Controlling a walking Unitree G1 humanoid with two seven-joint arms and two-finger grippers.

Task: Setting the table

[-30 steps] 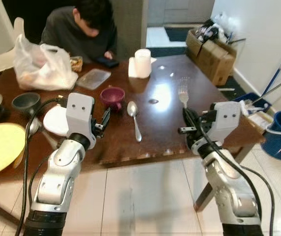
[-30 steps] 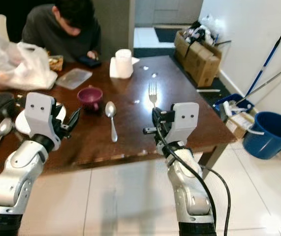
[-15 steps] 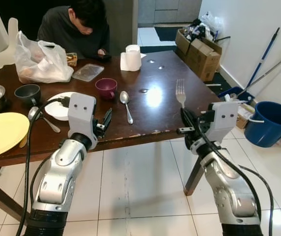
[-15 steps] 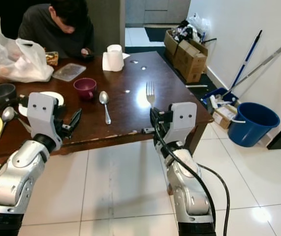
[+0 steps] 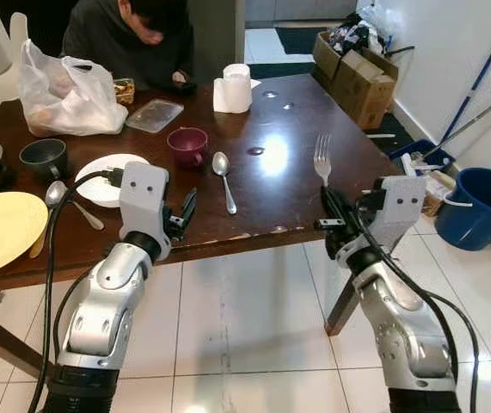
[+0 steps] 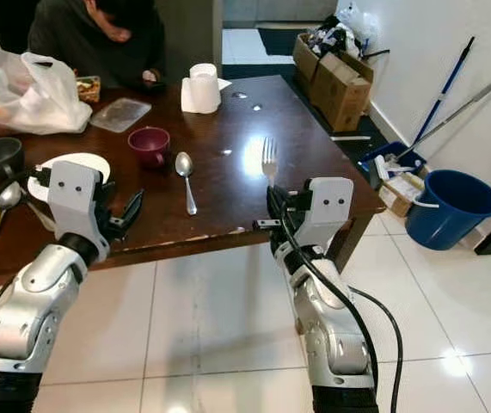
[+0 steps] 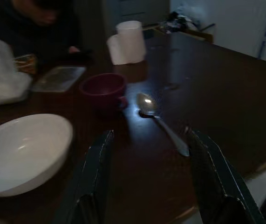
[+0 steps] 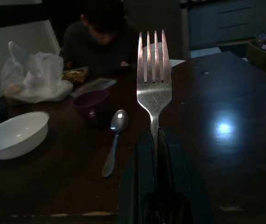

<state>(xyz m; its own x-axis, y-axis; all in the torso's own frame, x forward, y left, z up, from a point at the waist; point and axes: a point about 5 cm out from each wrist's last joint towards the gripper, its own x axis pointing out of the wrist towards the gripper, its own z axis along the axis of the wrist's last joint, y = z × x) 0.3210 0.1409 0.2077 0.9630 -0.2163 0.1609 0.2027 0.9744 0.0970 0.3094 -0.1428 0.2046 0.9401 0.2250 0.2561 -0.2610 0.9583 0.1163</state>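
My right gripper (image 5: 331,206) is shut on the handle of a silver fork (image 5: 322,158), tines up, held at the near right edge of the dark wooden table (image 5: 348,146). My left gripper (image 5: 187,206) hangs open at the table's near edge, nothing between its fingers (image 7: 95,172). On the table lie a silver spoon (image 5: 224,179), a maroon cup (image 5: 187,144) behind it, and a white bowl (image 5: 112,168) to the left. In the right wrist view the fork (image 8: 153,77) stands upright between the fingers (image 8: 144,177).
A person (image 5: 133,39) sits at the far side. A yellow plate (image 5: 0,231), dark cup (image 5: 43,157), second spoon (image 5: 60,198), plastic bag (image 5: 60,90), clear lid (image 5: 154,115) and paper roll (image 5: 235,88) are on the table. Blue bucket (image 5: 477,215) and boxes (image 5: 361,64) stand right.
The camera has shifted, with the table slightly higher in view than half a second ago. Both grippers keep their pose; the fork stays held.
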